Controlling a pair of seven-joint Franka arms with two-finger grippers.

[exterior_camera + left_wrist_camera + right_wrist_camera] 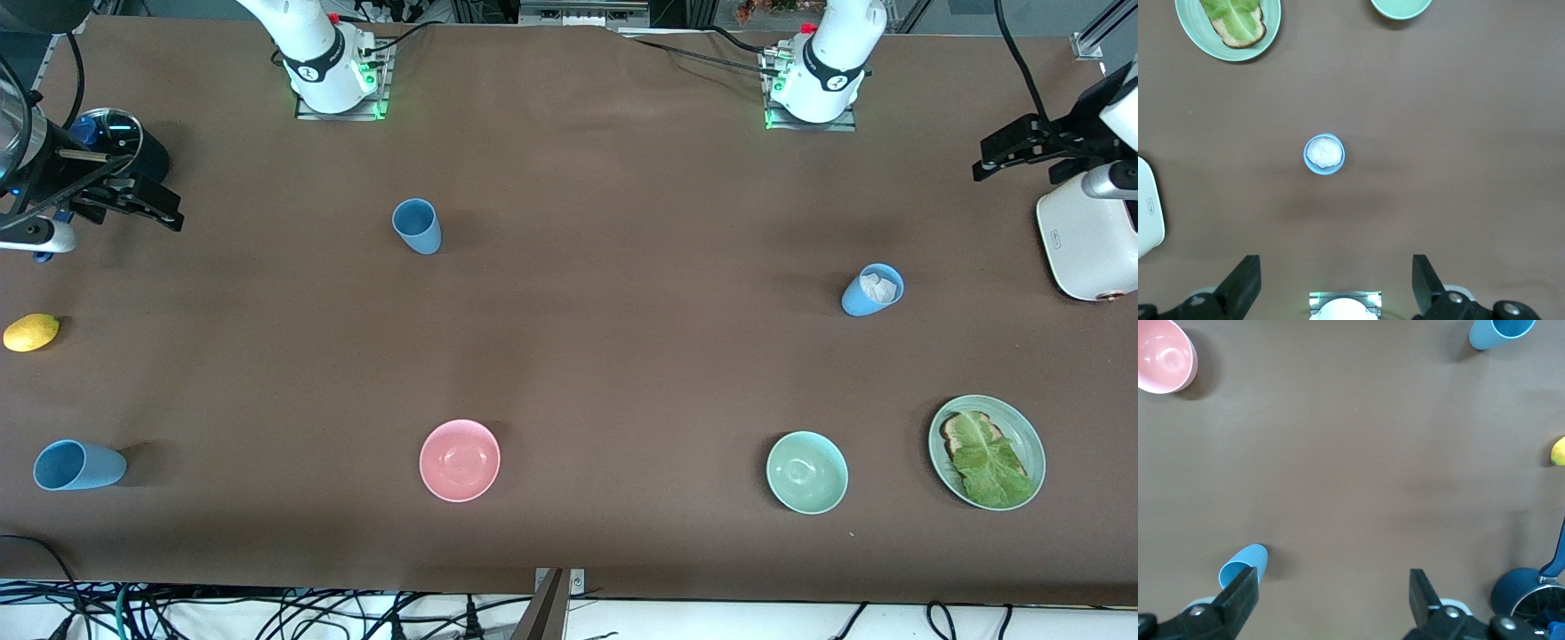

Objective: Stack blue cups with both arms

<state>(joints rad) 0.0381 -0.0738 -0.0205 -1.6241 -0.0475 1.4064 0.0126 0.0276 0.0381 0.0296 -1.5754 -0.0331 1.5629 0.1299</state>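
Three light-blue cups are on the brown table. One cup point(416, 226) point(1243, 565) stands toward the right arm's base. A second cup point(873, 289) point(1324, 154) toward the left arm's end holds something white and crumpled. The third cup point(78, 465) point(1501, 330) stands upright near the front camera at the right arm's end. My right gripper point(160, 209) point(1331, 597) hangs open and empty high over the right arm's end. At the left arm's end, my left gripper point(987, 158) point(1335, 283) is also raised, open and empty.
A pink bowl point(460, 460), a green bowl point(806, 472) and a green plate point(1031, 444) with toast and lettuce sit near the front camera. A lemon point(31, 332) and a navy lidded pot point(147, 151) are at the right arm's end, a white appliance point(1085, 240) at the left arm's.
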